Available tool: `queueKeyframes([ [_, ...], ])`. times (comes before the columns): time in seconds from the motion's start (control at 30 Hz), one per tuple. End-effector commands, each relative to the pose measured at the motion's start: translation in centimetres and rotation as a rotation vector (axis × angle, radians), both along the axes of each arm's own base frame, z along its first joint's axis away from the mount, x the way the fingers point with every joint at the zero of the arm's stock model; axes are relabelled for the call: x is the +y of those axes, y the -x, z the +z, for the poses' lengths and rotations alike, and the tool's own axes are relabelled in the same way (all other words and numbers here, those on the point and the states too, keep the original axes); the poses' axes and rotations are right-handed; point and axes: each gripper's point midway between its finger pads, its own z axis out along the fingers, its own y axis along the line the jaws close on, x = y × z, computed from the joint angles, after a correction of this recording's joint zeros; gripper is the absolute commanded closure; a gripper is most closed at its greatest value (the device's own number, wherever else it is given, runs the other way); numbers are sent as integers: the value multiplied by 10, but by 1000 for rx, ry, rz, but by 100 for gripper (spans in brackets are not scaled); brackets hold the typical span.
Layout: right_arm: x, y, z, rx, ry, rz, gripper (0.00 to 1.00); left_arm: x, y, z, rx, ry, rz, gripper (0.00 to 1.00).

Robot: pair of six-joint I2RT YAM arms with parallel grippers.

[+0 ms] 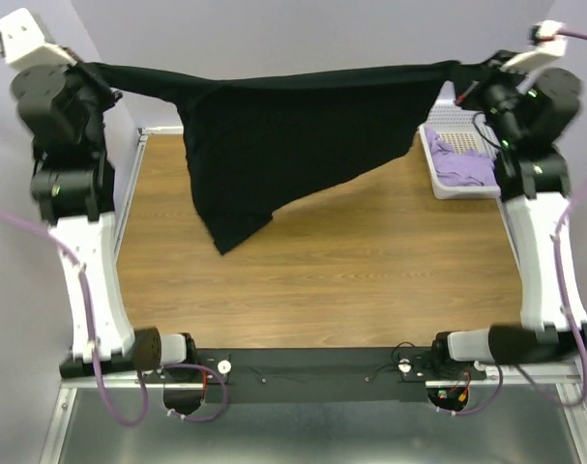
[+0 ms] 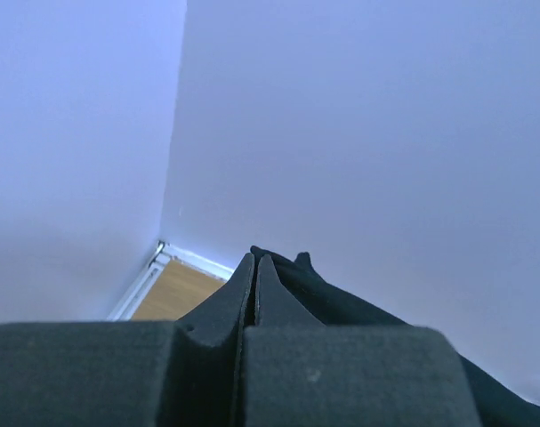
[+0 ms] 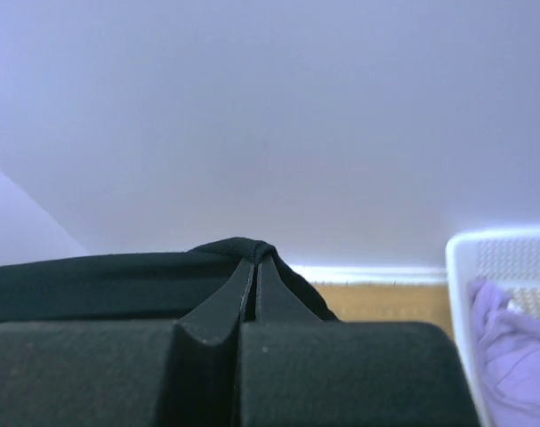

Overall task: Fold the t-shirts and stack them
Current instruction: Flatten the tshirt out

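The black t-shirt (image 1: pixel 283 135) hangs stretched in the air between both arms, its lower part drooping to a point over the wooden table. My left gripper (image 1: pixel 98 75) is shut on its left end, raised high at the far left; the cloth shows beside the closed fingers (image 2: pixel 254 267). My right gripper (image 1: pixel 464 70) is shut on its right end, raised at the far right; a fold of black cloth (image 3: pixel 238 249) sits over the closed tips (image 3: pixel 254 265). The lavender t-shirt (image 1: pixel 459 164) lies crumpled in the white basket, also in the right wrist view (image 3: pixel 510 342).
The white lattice basket (image 1: pixel 446 186) stands at the table's far right, below my right arm; its rim shows in the right wrist view (image 3: pixel 483 245). The wooden table (image 1: pixel 322 280) is bounded by pale walls at the back and left.
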Motion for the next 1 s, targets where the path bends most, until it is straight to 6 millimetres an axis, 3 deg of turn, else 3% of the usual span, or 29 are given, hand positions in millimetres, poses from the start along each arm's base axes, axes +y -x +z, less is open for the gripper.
queueKeyframes([
  [0.0, -31, 53, 22, -61, 73, -132, 100, 5, 117, 76, -242, -65, 100, 100],
  [0.03, -32, 84, 43, -127, 92, -135, 100, 4, 134, 85, -282, -74, 107, 100],
  [0.07, -33, 96, 47, -145, 106, -135, 99, 1, 172, 100, -356, -87, 123, 100],
  [0.17, -35, 146, 64, -220, 146, -143, 99, 4, 238, 123, -473, -104, 197, 100],
  [0.27, -42, 181, 77, -262, 182, -176, 100, 3, 275, 137, -539, -99, 202, 100],
  [0.37, -45, 198, 83, -270, 205, -195, 99, 3, 308, 150, -615, -105, 202, 100],
  [0.43, -47, 203, 84, -273, 207, -203, 99, 3, 314, 154, -629, -108, 202, 100],
  [0.53, -43, 195, 73, -242, 211, -177, 99, 3, 291, 146, -574, -137, 195, 100],
  [0.67, -31, 166, 42, -153, 221, -103, 99, -5, 208, 99, -396, -191, 136, 100],
  [0.73, -22, 139, 4, -54, 229, -45, 99, -9, 167, 68, -303, -219, 101, 100],
  [0.77, -18, 129, -14, -9, 230, -15, 99, -14, 125, 29, -208, -232, 65, 100],
  [0.8, -17, 117, -34, 42, 231, -9, 99, -16, 103, 5, -159, -237, 44, 100],
  [0.83, -13, 96, -74, 143, 234, 25, 99, -18, 69, -40, -76, -243, 24, 100],
  [0.9, -10, 76, -115, 234, 230, 45, 99, -21, 20, -105, 58, -243, -13, 100],
  [0.93, -12, 58, -156, 311, 229, 40, 100, -24, -15, -162, 171, -241, -41, 100],
  [0.97, -17, 48, -174, 339, 232, 14, 99, -25, -32, -191, 232, -235, -54, 100],
])
